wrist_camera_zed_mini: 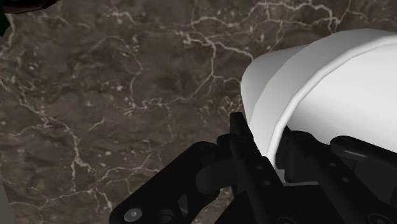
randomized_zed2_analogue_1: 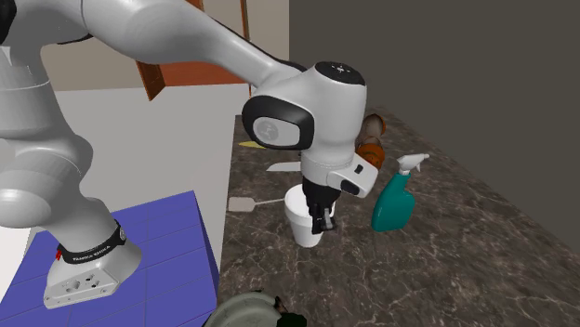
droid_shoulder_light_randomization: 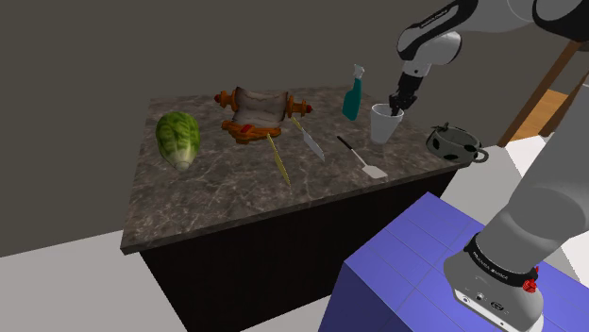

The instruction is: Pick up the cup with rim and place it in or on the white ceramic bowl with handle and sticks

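Note:
A white cup [droid_shoulder_light_randomization: 381,125] with a flared rim stands upright on the dark marble counter [droid_shoulder_light_randomization: 236,189], near its back right corner in the shoulder view. My black gripper [droid_shoulder_light_randomization: 397,106] comes down from above and is shut on the cup's rim. In the wrist view one finger [wrist_camera_zed_mini: 245,149] is outside the cup [wrist_camera_zed_mini: 318,89] wall and the other is inside. The second exterior view shows the gripper [randomized_zed2_analogue_1: 321,219] at the cup [randomized_zed2_analogue_1: 303,221] edge. A dark speckled bowl [droid_shoulder_light_randomization: 453,143] with a handle sits to the cup's right in the shoulder view, and its rim [randomized_zed2_analogue_1: 249,309] shows in the second exterior view.
A teal spray bottle [droid_shoulder_light_randomization: 353,93] stands just behind the cup. A white spatula [droid_shoulder_light_randomization: 364,160], a knife [droid_shoulder_light_randomization: 312,141], a yellow stick [droid_shoulder_light_randomization: 278,158], an orange-brown object [droid_shoulder_light_randomization: 255,115] and a green cabbage [droid_shoulder_light_randomization: 177,140] lie further left. The blue stand [droid_shoulder_light_randomization: 415,273] is in front.

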You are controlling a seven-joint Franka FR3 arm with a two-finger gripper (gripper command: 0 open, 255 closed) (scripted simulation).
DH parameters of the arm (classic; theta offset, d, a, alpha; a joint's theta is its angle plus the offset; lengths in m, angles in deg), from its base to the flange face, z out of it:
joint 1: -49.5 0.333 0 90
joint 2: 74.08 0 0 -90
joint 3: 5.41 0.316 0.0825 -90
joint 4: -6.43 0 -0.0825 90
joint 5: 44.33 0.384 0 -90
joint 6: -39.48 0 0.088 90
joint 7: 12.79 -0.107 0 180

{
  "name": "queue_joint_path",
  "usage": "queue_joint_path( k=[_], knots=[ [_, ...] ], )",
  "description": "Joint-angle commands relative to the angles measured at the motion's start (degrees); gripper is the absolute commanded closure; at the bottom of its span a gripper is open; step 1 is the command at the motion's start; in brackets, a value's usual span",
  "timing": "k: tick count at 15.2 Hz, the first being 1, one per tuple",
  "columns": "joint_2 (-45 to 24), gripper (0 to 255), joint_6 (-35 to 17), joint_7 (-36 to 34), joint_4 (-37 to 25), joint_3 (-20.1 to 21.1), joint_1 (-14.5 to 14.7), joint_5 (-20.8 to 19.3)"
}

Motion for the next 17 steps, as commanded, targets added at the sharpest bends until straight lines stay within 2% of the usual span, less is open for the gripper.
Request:
queue_joint_path(
  k=[1, 17],
  knots=[
    [0.5, 255, 1.4, -0.3, -1.0, -0.1, 0.0, -0.4],
    [4.6, 255, 12.7, -2.8, -8.7, -0.5, 0.3, -3.0]
  ],
)
